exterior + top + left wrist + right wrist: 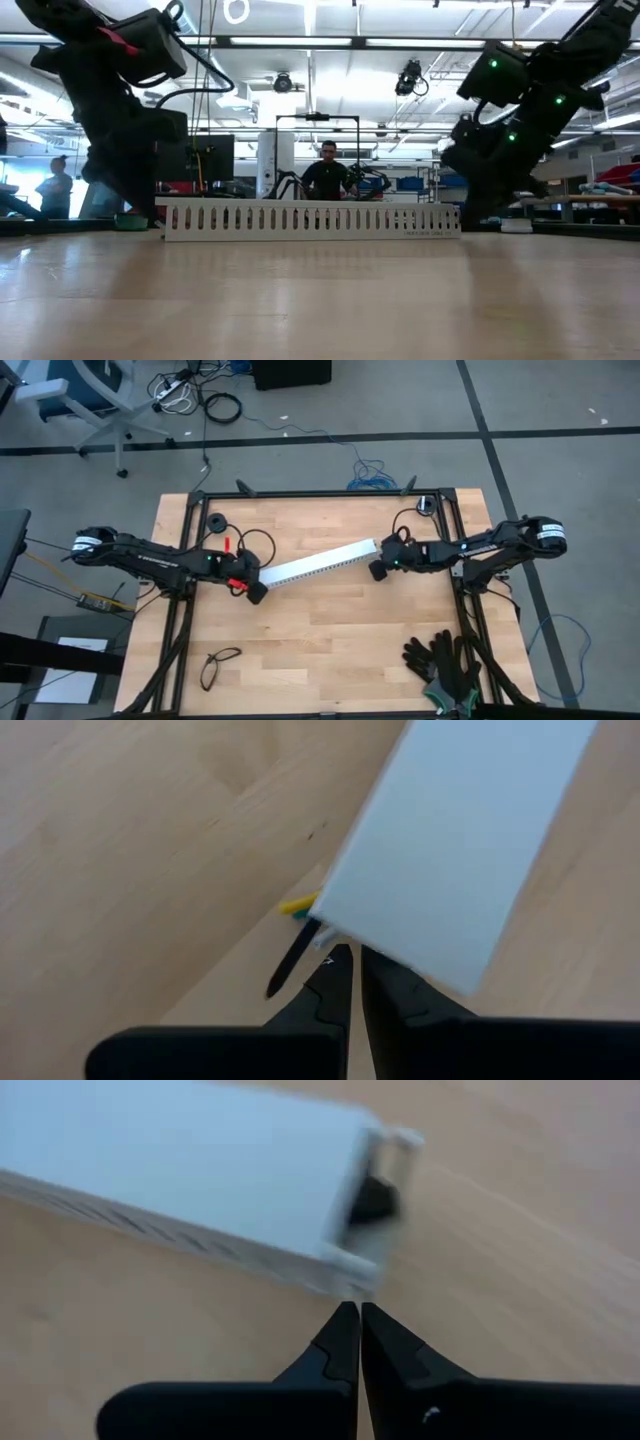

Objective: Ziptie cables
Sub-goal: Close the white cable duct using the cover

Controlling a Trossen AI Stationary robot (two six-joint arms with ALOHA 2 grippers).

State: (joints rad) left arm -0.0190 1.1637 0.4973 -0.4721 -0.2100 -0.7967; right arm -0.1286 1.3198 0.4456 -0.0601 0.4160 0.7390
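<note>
A long white rail point(320, 563) lies slantwise on the wooden table between my two grippers, its slotted side facing the low view point(310, 220). Of the cables only yellow and bluish tips point(298, 906) show, poking out of the rail's left end beside a thin black strip point(288, 968). My left gripper point(256, 593) is shut, its tips point(356, 960) right at that end's lower edge. At the rail's right end my right gripper point(378, 571) is shut too, tips point(358, 1312) just short of the open end point(365, 1200), where something dark sits inside. My left gripper slants down with its shut fingertips at the lower corner of the rail's left end point(345, 932); I cannot tell whether they touch it. My right gripper slants down with its shut tips just below the corner of the rail's right end point(345, 1280); whether they touch cannot be told.
Black gloves point(445, 665) lie at the near right corner and a pair of glasses point(220, 665) at the near left. A small black round thing point(215, 522) sits at the far left. A person point(328, 172) stands in the room beyond the table.
</note>
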